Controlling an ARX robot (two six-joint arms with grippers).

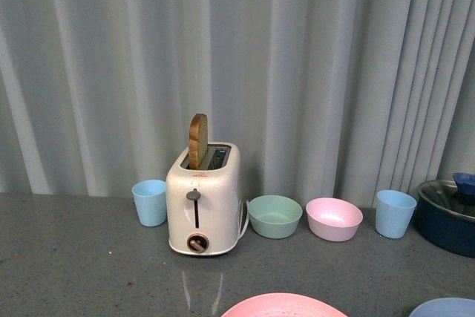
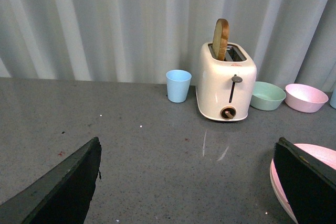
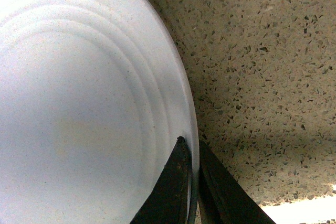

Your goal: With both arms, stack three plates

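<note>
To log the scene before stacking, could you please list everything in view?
Toaster: one, cream, back centre of the table.
Bread slice: one, brown, upright in the toaster.
Cups: two, light blue; one left of the toaster, the other far right.
Green bowl: one, right of the toaster.
Pink bowl: one, right of the green bowl.
Pot: one, dark blue, right edge.
Pink plate: one, near edge.
Light blue plate: one, near right corner.
Table: one, grey.
Curtain: grey, behind.
Left fingers: dark, open, empty.
Right fingers: dark, shut on the light blue plate's rim.
</note>
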